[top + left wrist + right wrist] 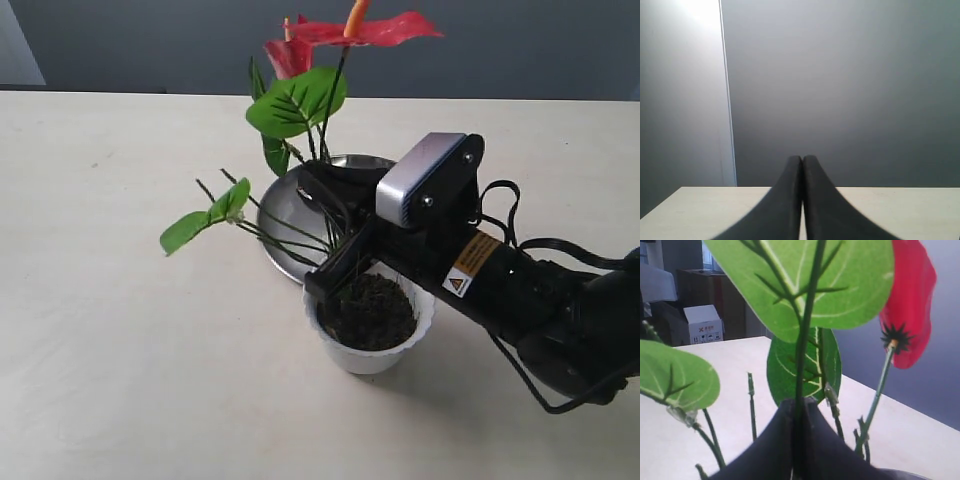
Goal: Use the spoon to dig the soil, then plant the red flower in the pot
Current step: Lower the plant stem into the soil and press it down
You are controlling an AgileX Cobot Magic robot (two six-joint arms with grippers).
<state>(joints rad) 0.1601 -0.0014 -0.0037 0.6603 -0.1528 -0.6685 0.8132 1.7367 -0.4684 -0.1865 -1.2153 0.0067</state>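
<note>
The red flower [370, 30] stands upright, its red blooms and green leaves [297, 103] rising above the round steel plate [285, 215]. My right gripper [328, 283] is shut on its thin green stems, well above the rim of the white pot [372, 356]. The stem ends reach down to the dark soil [372, 314] that fills the pot. In the right wrist view the right gripper [800, 404] pinches one green stem [805, 355], with a red bloom [907, 305] beside it. My left gripper [802, 159] is shut on nothing, over bare table. I cannot make out the spoon.
The steel plate lies just behind the pot and touches it. A side stem with a green leaf [205, 218] sticks out to the left above the table. The black right arm [520, 300] and its cable [540, 245] cross the right side. A cardboard box [705, 325] stands beyond the table.
</note>
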